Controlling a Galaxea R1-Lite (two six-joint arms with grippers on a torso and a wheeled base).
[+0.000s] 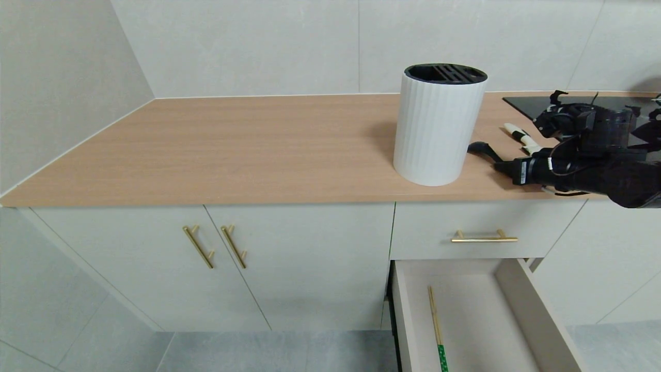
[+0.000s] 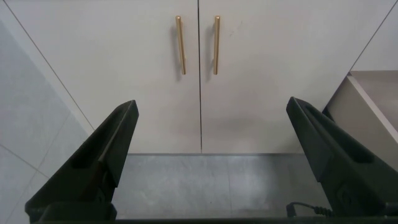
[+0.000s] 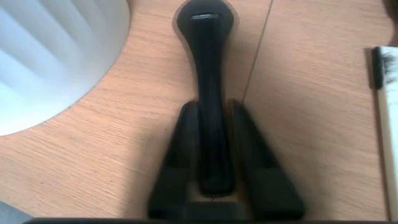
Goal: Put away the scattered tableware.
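A black utensil handle point(image 1: 480, 148) lies on the wooden counter point(image 1: 258, 150) just right of the white ribbed holder point(image 1: 438, 129) with a slotted black top. My right gripper point(image 1: 508, 169) is shut on this black handle point(image 3: 205, 62), fingers point(image 3: 183, 143) pressed to both its sides, low over the counter near its front edge. The holder's wall point(image 3: 50, 50) curves close beside the handle's free end. A white-handled utensil point(image 1: 520, 135) lies further back on the counter. A pair of chopsticks point(image 1: 435, 323) lies in the open drawer point(image 1: 526, 305). My left gripper point(image 2: 211, 109) is open, facing the cabinet doors.
A black cooktop point(image 1: 526, 103) is set into the counter at the back right. Above the open drawer is a shut drawer with a gold handle point(image 1: 484, 238). Two cabinet doors with gold handles point(image 2: 198, 45) stand below the counter's left part. The white-handled utensil's edge point(image 3: 388, 112) lies beside my right gripper.
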